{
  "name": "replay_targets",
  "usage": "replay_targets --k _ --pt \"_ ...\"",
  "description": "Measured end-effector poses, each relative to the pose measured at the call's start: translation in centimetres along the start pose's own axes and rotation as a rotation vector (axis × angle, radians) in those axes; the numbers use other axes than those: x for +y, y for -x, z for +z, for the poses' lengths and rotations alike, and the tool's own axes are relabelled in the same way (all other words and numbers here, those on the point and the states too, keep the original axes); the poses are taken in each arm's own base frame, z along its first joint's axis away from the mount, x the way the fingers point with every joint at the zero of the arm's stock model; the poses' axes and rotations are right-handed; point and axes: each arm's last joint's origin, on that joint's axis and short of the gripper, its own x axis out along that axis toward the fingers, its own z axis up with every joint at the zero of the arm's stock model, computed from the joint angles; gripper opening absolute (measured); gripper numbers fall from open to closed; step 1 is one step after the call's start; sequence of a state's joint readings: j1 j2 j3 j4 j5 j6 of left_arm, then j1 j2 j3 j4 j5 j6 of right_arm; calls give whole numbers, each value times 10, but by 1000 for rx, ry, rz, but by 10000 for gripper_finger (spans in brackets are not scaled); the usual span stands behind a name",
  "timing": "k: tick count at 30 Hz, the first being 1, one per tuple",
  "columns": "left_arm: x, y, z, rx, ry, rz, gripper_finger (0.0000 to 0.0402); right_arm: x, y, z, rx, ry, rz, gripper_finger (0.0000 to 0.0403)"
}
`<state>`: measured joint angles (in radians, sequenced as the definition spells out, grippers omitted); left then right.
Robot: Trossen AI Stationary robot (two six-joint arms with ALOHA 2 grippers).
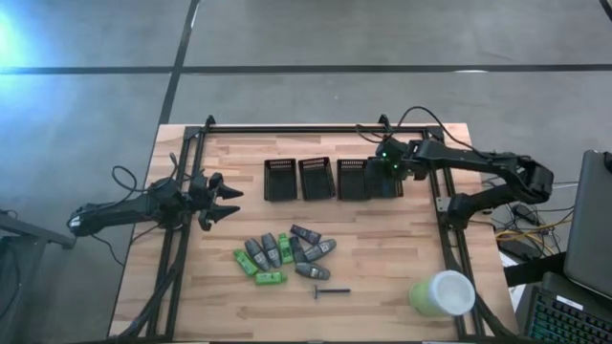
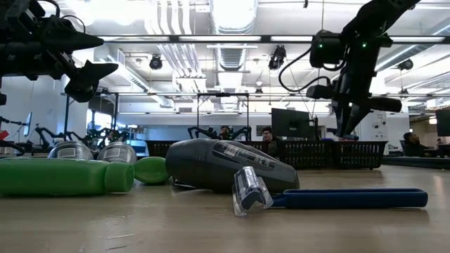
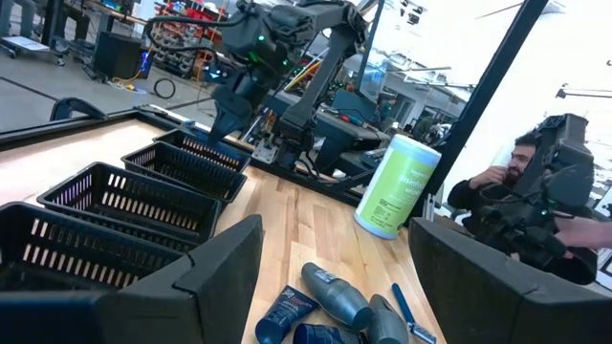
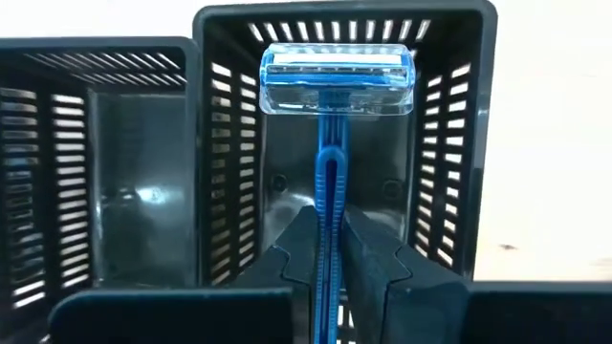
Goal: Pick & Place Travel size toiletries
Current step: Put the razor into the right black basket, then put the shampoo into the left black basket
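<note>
Above the rightmost of four black mesh bins (image 1: 382, 179), the right hand (image 4: 330, 250) is clamped narrow on the handle of a blue razor (image 4: 337, 81), its capped head pointing down into that bin's mouth. In the right wrist view the bin below the razor shows only its bare floor, and the neighbouring bin (image 4: 96, 162) likewise looks empty. The other two bins (image 1: 279, 179) (image 1: 316, 178) show no contents from above, though their floors are dark and a small item could escape notice.

Progress is judged early: no toiletry can be confirmed as placed, and the razor in hand is not yet released.

Remaining stock lies in a cluster on the desk (image 1: 382, 248) in front of the bins: grey tapered tubes (image 1: 313, 251), bright green packets (image 1: 270, 278), and one thin dark stick (image 1: 329, 291) just apart from the heap. A second blue razor (image 2: 337, 197) shows in the low view, lying beside a grey tube.

The left hand (image 1: 222, 204) hangs wide and empty at the left side of the desk, clear of the cluster.

A large pale green canister of wipes (image 1: 443, 293) lies at the front right corner, not part of the sorting.
</note>
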<state>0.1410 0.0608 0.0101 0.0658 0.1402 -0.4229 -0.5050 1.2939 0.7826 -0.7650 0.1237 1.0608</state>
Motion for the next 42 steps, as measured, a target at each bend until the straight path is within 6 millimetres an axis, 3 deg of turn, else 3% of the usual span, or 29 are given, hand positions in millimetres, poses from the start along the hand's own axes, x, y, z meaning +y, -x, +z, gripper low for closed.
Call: replay_targets --k 21,37,42 --pt "0 0 0 0 0 0 268 7 -33 4 58 56 -63 30" --pt "0 0 0 0 0 0 268 8 -33 5 53 55 -60 137" --pt "0 0 0 0 0 0 268 18 -25 5 39 86 -22 161"
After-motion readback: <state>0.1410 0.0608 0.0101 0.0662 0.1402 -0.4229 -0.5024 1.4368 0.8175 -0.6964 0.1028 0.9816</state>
